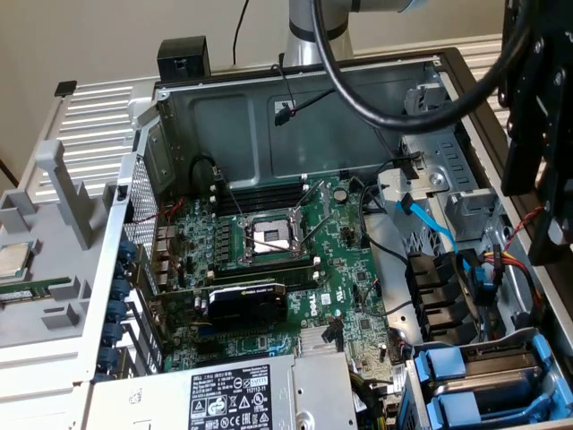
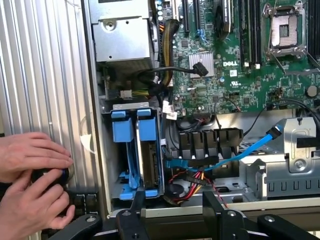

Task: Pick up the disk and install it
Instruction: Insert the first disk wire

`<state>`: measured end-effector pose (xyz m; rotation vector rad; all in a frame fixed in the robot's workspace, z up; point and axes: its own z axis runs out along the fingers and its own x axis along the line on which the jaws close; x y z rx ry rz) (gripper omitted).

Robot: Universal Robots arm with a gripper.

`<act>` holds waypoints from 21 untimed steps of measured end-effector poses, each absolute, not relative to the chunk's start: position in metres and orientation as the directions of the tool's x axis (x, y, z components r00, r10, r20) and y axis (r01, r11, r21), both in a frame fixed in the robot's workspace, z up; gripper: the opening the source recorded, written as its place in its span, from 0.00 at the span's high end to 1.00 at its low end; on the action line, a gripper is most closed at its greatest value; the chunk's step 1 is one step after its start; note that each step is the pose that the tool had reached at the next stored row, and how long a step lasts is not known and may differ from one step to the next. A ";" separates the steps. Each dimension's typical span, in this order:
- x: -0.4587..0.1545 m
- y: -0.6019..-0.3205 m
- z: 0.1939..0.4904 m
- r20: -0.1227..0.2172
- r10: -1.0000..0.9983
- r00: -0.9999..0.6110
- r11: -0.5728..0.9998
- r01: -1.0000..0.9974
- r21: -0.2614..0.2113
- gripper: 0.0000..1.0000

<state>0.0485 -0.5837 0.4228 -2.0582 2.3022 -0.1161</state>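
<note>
the gripper (image 2: 172, 212) is held above the open computer case (image 1: 269, 125), its fingers spread apart with nothing caught between them. the disk (image 2: 150, 167) is judged to be the one seated on edge in the drive cage (image 2: 131, 106), in the slot nearer the motherboard (image 2: 210, 85). it lies below the gripper, close under one finger's tip. its long axis runs along the slot, from the blue tab (image 2: 149, 126) toward the gripper. of the disk a dark narrow edge and the blue plastic frame are made out; the label is hidden. a person's hands (image 2: 30, 185) are seen outside the case wall, beside the cage.
</note>
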 end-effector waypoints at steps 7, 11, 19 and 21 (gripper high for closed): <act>0.055 -0.581 0.418 0.012 -0.989 -0.146 0.144 -0.986 -0.089 0.43; 0.061 -0.578 0.415 0.013 -0.989 -0.149 0.147 -0.985 -0.086 0.43; 0.071 -0.572 0.410 0.013 -0.988 -0.154 0.152 -0.985 -0.079 0.43; 0.074 -0.571 0.409 0.014 -0.988 -0.156 0.154 -0.985 -0.078 0.43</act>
